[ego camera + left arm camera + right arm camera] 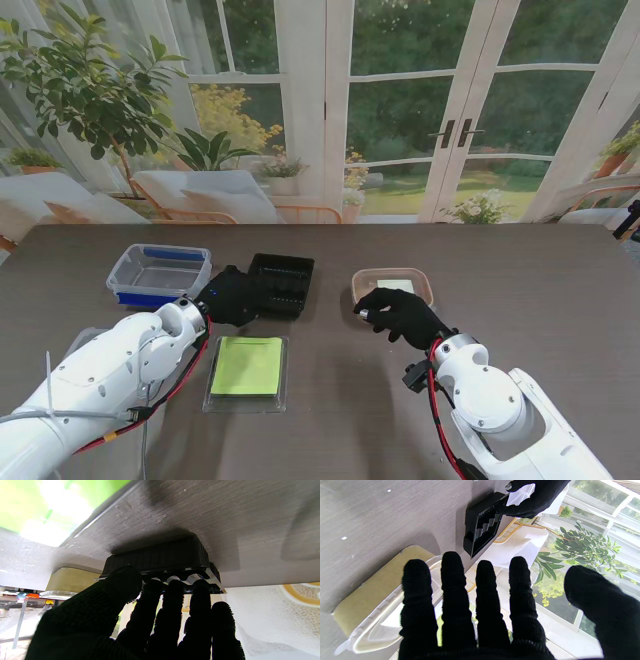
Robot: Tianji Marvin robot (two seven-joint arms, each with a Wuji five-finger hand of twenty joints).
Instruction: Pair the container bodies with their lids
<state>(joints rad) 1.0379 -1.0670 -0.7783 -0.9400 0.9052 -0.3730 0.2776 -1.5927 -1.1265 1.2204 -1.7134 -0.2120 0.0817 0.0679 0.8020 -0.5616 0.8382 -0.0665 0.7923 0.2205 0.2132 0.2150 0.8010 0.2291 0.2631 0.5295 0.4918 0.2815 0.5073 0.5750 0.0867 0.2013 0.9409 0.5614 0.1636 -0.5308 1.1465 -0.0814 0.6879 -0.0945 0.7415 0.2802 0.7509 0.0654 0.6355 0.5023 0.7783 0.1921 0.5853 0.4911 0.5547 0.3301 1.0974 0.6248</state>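
table (560,300): dark wood-grain top, everything sits on it
blue tub (159,273): clear body with blue trim, far left, just left of the black tray
black tray (281,283): ribbed, open side up, middle of the table, farther from me than the green lid
green lid (246,367): flat, clear rim around a lime-green panel, nearest me, between the two arms, nothing touching it
tan tub (394,285): clear-rimmed with a tan body, right of the black tray, a bit apart from it
left hand (232,296): black glove, at the tray's near-left corner; the wrist cam shows the fingers (172,597) laid on the rim and the thumb against the side wall, but it's still part open and hasn't got hold of the tray yet
right hand (398,313): black glove, fingers (452,580) spread and straight, over the tan tub's near edge; loose, not holding anything. Can't tell if it's actually touching the rim
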